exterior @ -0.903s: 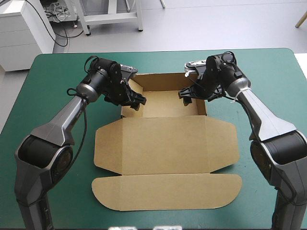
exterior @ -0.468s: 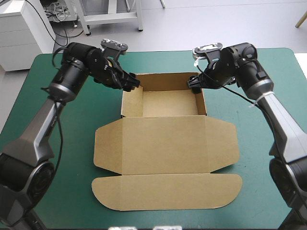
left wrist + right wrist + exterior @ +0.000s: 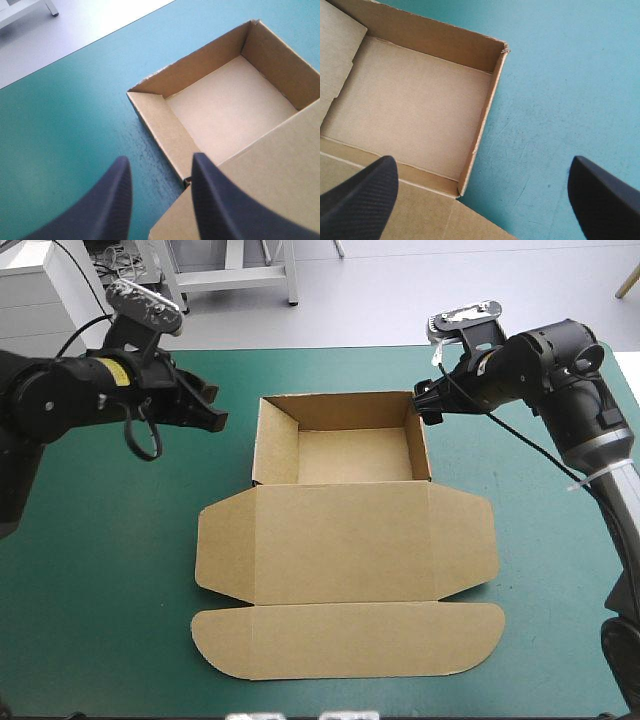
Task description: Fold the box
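Since the box (image 3: pixel 345 540) sat as a tray toward the far edge of the tabletop (image 3: pixel 120 540), lid flat, the narrowly parted left gripper (image 3: pixel 208 414) and wide-spread right gripper (image 3: pixel 425 405) likely had to rise without brushing its 2 side walls.

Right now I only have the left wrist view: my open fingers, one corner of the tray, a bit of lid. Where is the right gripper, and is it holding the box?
Observer: It holds nothing. The right gripper hovers just outside the far right corner of the box.
Operator: Is it open?
Observer: Yes. In its wrist view its fingers stand wide apart, and the tray's right wall lies ahead, in line with the gap.
Operator: And the rest of the board?
Observer: The lid lies flat on the teal-green cover, toward the near edge, with its rounded flap unfolded beyond it.
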`<state>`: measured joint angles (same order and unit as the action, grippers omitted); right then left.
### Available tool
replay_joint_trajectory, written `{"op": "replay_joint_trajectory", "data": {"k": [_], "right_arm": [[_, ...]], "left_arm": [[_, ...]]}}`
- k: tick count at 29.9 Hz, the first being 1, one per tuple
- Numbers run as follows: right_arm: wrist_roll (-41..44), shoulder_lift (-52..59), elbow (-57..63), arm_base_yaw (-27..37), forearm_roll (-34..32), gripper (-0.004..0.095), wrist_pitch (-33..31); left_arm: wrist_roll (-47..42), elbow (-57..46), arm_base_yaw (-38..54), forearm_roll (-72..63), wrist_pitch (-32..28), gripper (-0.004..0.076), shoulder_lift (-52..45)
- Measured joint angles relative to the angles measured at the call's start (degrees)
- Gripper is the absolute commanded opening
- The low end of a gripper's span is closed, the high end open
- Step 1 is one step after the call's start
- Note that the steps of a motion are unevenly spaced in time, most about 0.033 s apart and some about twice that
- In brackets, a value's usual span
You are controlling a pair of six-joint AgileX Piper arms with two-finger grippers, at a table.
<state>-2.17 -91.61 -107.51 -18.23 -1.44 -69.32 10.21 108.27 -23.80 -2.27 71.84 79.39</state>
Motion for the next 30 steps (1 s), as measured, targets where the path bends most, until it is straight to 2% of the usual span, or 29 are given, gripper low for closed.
{"op": "replay_joint_trajectory", "data": {"k": [2,18,24,30], "right_arm": [[0.05,-0.13,0.00,0.00,-0.11,0.0848,0.01],[1.06,-11.69,0.00,0.00,1.44,0.0847,0.42],[1.28,-17.94,0.00,0.00,1.92,0.0835,1.74],[1.28,-22.38,0.00,0.00,1.92,0.0834,2.35]], "left_arm": [[0.12,-3.27,0.00,0.64,0.00,-0.0010,-3.08],[0.06,-43.61,0.00,1.67,0.00,-0.0008,-25.04],[-0.05,-51.68,0.00,-0.17,0.00,-0.0008,-30.22],[-0.06,-54.86,0.00,-0.41,0.00,-0.0008,-32.24]]}}
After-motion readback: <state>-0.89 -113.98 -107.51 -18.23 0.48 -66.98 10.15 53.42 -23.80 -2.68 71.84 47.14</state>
